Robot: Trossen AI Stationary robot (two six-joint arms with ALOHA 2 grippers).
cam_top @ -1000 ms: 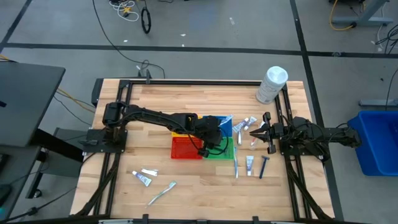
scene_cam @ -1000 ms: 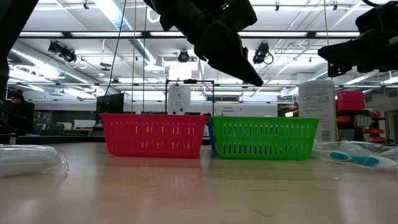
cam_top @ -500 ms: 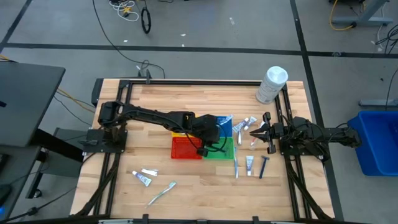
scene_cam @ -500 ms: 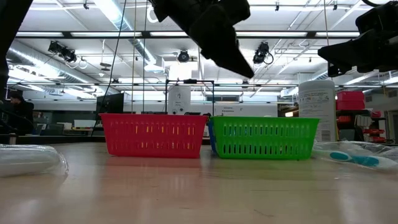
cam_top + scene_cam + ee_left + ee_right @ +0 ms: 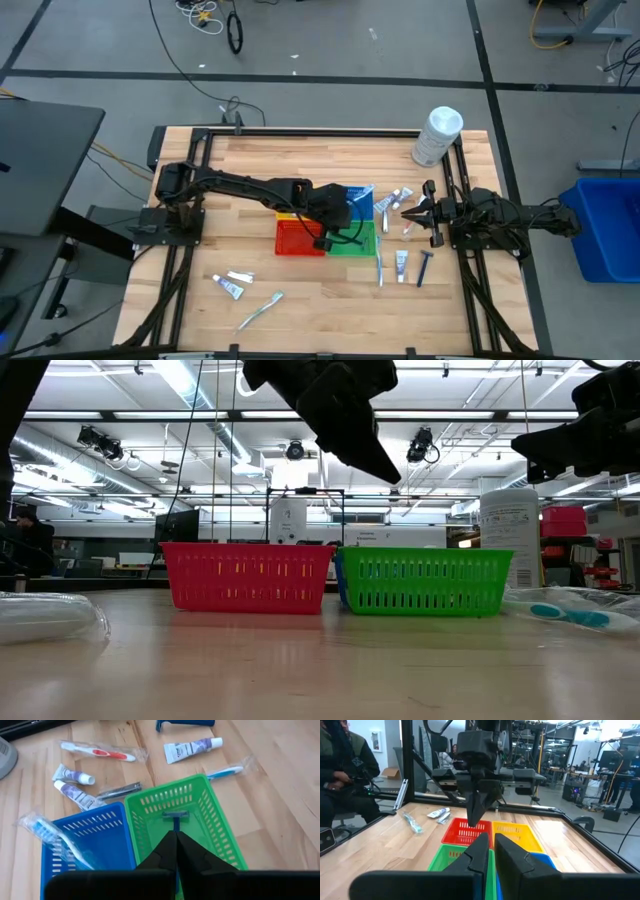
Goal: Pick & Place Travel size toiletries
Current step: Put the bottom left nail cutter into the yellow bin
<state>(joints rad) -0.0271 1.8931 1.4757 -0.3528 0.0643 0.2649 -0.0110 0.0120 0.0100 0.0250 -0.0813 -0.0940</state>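
Observation:
Four small baskets stand together mid-table: red, green, blue and yellow. My left gripper is shut and empty, hanging above the green basket. A dark blue razor lies on that basket's floor, and a wrapped toothbrush lies in the blue basket. Tubes, a toothbrush, a tube and a razor lie on the table to the baskets' right. My right gripper is shut and empty at the right edge, pointing at the baskets.
A large white container stands at the far right corner. A tube, a small wrapped silver item and a toothbrush lie near the front left. A red toothbrush and a nail clipper lie to the right of the baskets. A person sits beyond the table.
My left gripper has risen a little and drawn back toward the table's left edge above the baskets, closing. The razor in the green basket has kept still.

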